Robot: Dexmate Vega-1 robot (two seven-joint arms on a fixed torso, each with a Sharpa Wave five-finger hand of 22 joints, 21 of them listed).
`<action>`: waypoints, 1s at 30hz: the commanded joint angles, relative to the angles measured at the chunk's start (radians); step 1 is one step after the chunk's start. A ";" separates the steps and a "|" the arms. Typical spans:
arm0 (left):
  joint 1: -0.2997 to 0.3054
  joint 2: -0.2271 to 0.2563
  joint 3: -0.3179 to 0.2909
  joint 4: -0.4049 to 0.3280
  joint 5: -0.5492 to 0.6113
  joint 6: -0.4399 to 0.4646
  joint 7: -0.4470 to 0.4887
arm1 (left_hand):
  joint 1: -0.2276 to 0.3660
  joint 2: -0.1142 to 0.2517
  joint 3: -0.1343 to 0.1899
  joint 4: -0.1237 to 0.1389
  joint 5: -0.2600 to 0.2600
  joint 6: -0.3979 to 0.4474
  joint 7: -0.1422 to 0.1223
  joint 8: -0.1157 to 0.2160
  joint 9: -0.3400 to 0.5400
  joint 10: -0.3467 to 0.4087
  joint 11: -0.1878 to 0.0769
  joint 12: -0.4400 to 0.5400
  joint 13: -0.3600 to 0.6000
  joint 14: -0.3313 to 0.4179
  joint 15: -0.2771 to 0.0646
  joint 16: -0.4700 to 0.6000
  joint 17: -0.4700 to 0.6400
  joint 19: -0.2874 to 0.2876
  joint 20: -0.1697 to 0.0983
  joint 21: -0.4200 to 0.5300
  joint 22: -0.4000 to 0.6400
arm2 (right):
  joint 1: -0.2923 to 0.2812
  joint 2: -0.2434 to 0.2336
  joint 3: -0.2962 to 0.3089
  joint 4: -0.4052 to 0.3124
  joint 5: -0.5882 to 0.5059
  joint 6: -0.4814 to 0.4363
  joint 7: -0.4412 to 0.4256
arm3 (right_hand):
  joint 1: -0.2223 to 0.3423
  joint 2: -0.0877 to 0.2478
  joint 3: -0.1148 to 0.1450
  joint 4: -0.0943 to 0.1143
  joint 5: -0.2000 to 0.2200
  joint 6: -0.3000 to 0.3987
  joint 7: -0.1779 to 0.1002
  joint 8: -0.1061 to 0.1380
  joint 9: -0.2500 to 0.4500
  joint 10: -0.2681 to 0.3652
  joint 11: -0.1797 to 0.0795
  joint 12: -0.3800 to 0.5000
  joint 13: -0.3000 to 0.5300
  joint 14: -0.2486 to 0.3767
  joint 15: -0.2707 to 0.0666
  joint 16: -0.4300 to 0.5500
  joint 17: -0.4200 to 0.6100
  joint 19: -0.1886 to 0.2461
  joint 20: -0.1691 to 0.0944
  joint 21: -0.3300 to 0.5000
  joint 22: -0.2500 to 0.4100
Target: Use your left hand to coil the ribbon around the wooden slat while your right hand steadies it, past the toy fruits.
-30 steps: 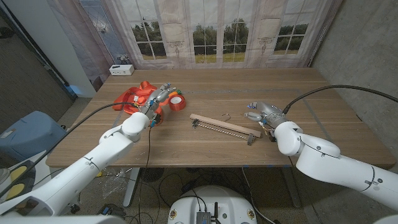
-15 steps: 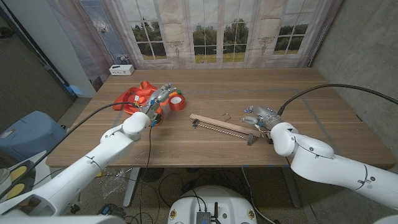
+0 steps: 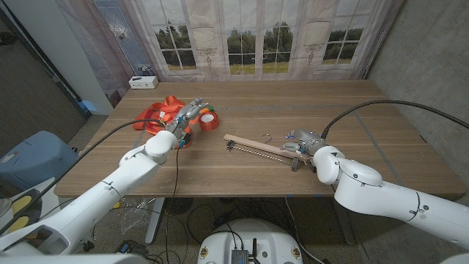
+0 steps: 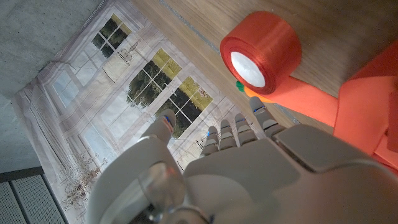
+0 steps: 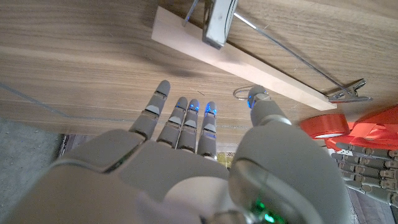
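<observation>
The wooden slat [image 3: 262,146] lies at an angle mid-table, with a wire beneath it and a metal clip [image 3: 296,164] at its right end. My right hand [image 3: 300,140] hovers at that right end, fingers spread and holding nothing; in the right wrist view the fingers [image 5: 181,122] reach toward the slat [image 5: 249,64]. An orange ribbon roll [image 3: 209,120] sits left of the slat beside a loose ribbon pile [image 3: 160,112]. My left hand [image 3: 187,117] is over the pile, next to the roll. Its extended fingers [image 4: 238,132] point at the roll [image 4: 261,56] and grip nothing.
A small white box [image 3: 143,81] stands at the table's back left corner. A little wire loop [image 3: 266,135] lies just behind the slat. A second clip [image 5: 346,94] holds the slat's other end. Black cables trail from both arms.
My right hand has slid left, from beside the slat's right end to right over it. The left hand and ribbon have stayed in place.
</observation>
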 commanded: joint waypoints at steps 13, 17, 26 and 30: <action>-0.022 -0.011 0.010 0.033 -0.006 -0.014 -0.017 | -0.004 0.005 -0.004 0.008 -0.003 0.001 0.005 -0.004 0.003 -0.002 0.009 -0.005 0.005 -0.005 0.004 0.002 0.006 0.005 0.002 -0.008 0.002 | 0.140 0.036 -0.179 0.038 -0.075 -0.123 0.075 | 0.080 -0.056 0.002 -0.009 0.021 0.011 -0.015 -0.001 0.006 0.007 -0.019 -0.006 0.007 0.013 -0.025 -0.008 -0.001 0.025 -0.004 -0.007 0.004; -0.020 -0.011 0.009 0.031 -0.009 -0.015 -0.017 | -0.006 0.006 -0.005 0.009 -0.003 0.001 0.005 -0.003 0.003 -0.003 0.010 -0.005 0.005 -0.005 0.004 0.003 0.007 0.006 0.002 -0.009 0.002 | 0.166 0.043 -0.217 0.048 -0.089 -0.150 0.076 | 0.115 -0.066 0.008 -0.009 0.029 0.021 -0.023 0.001 0.007 0.012 -0.024 -0.006 0.008 0.019 -0.034 -0.008 0.000 0.033 -0.009 -0.008 0.004; -0.010 -0.006 0.005 0.019 -0.012 -0.016 -0.013 | -0.013 0.008 -0.007 0.014 -0.003 0.001 0.005 -0.004 0.003 -0.002 0.010 -0.005 0.005 -0.005 0.005 0.003 0.008 0.007 0.002 -0.011 0.002 | 0.220 0.061 -0.311 0.086 -0.116 -0.209 0.058 | 0.222 -0.088 0.025 -0.006 0.052 0.056 -0.039 0.006 0.007 0.036 -0.047 -0.003 0.010 0.043 -0.063 -0.001 0.005 0.058 -0.025 -0.013 0.005; -0.004 -0.002 0.003 0.009 -0.012 -0.013 -0.009 | -0.016 0.008 -0.008 0.016 -0.003 0.002 0.005 -0.004 0.003 -0.002 0.009 -0.005 0.005 -0.005 0.005 0.004 0.008 0.007 0.003 -0.013 0.002 | 0.227 0.065 -0.326 0.100 -0.104 -0.221 0.047 | 0.257 -0.091 0.029 -0.005 0.058 0.071 -0.045 0.008 0.008 0.046 -0.055 -0.001 0.011 0.054 -0.070 0.003 0.008 0.067 -0.031 -0.014 0.005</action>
